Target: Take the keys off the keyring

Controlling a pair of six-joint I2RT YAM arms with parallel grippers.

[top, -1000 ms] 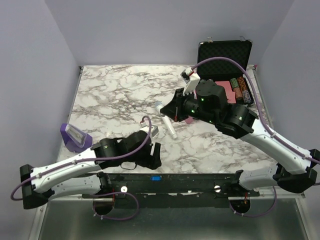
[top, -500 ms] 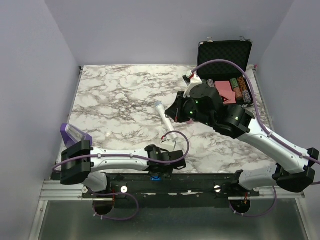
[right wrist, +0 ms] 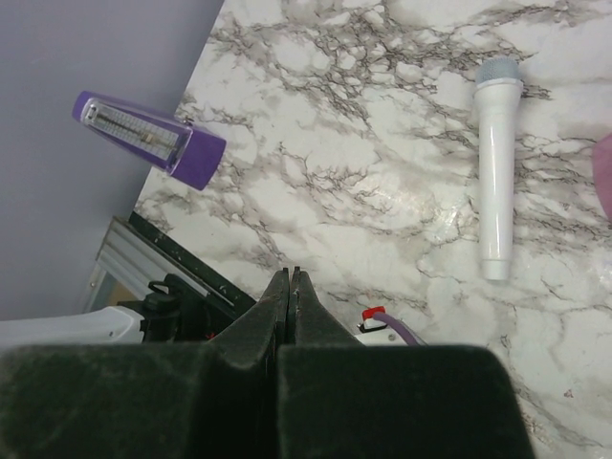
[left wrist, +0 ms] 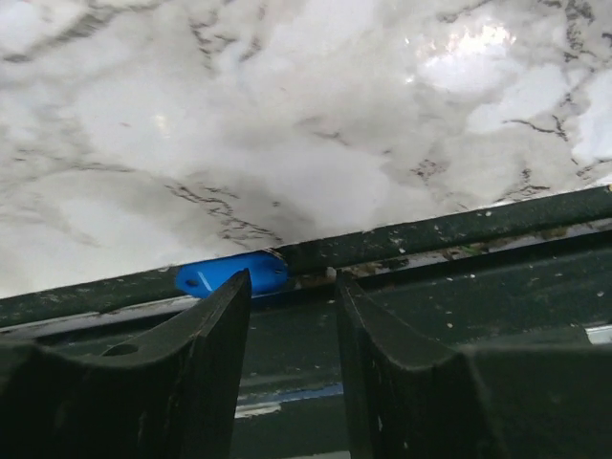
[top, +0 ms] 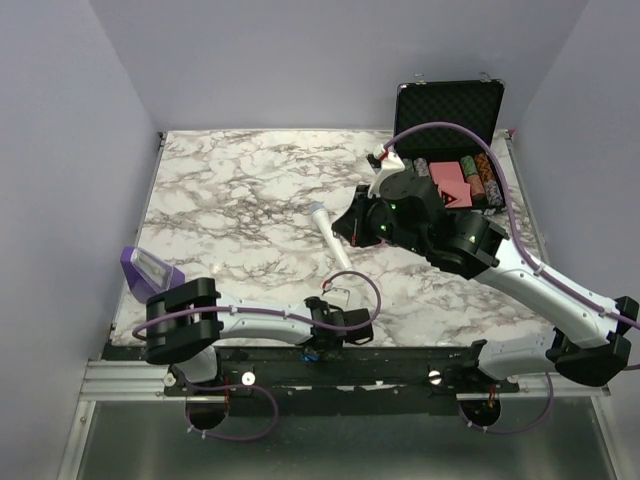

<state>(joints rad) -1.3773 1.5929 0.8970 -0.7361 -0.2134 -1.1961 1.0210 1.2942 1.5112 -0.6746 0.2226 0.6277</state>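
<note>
At the near edge of the tabletop [left wrist: 287, 115], right where the marble pattern meets the dark metal rail [left wrist: 459, 229], lies the key [left wrist: 232, 274]. Only its bright blue plastic head shows: a small rounded tab with a tiny hole near one end, lying flat and pressed against the rail. The blade and the keyring cannot be made out. The left gripper [left wrist: 290, 287] hangs low over this spot with its two black fingers apart and nothing between them. The blue head sits by the tip of the finger on the left of the wrist view, which covers its lower edge, rather than in the gap. Farther out on the tabletop, a white microphone [right wrist: 497, 172] with a grey head lies on its side, well apart from the key. The right gripper [right wrist: 290, 279] is raised above the marble near it, its fingers pressed together on nothing. A purple metronome [right wrist: 143, 134] stands upright at the left edge of the tabletop. An open black case [top: 450, 110] with poker chips stands at the far right corner.
</note>
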